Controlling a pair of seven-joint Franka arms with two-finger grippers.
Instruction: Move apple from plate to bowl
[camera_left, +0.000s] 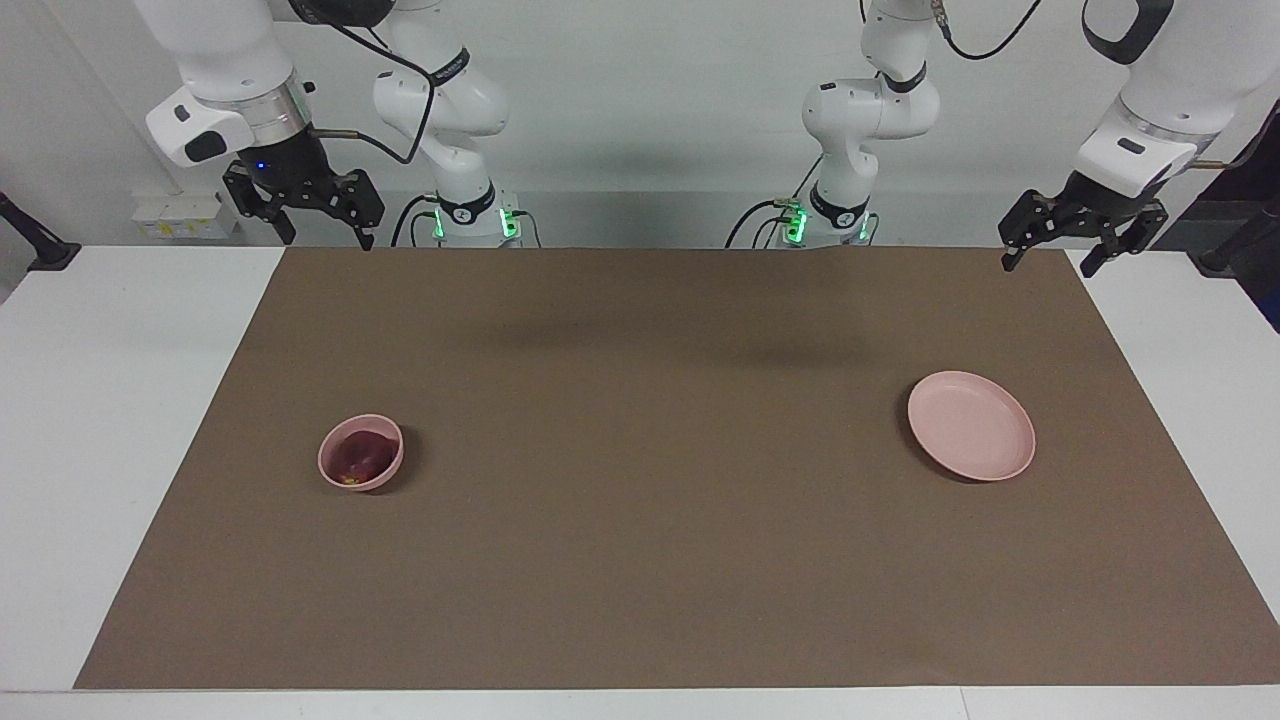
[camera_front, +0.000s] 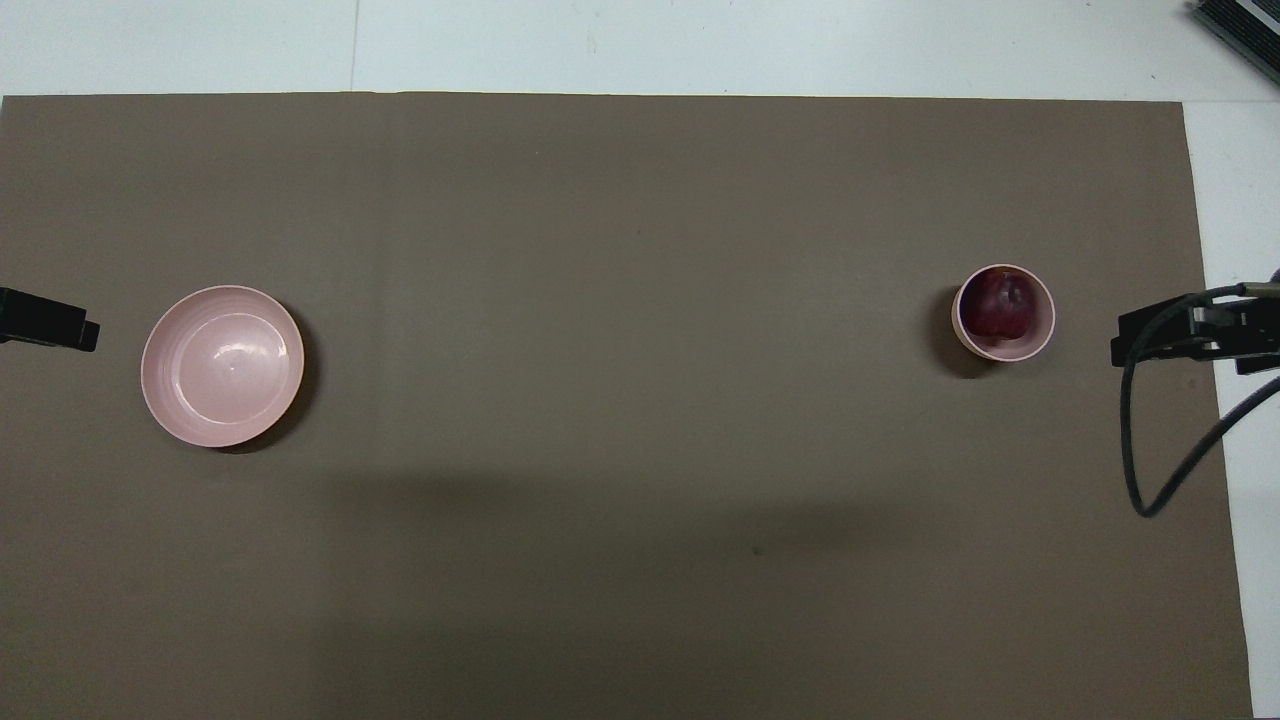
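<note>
Inside one bowl (camera_left: 361, 453), one apple (camera_left: 357, 456)

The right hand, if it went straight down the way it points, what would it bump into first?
Probably the brown mat near its side edge, or the white table beside it; depth is hard to judge. The right hand hangs open, well away from the bowl with the apple.

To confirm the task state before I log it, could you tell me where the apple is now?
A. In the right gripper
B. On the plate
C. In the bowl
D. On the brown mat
C: the apple sits inside the bowl, the plate is bare, and both grippers hang open and empty.
</note>
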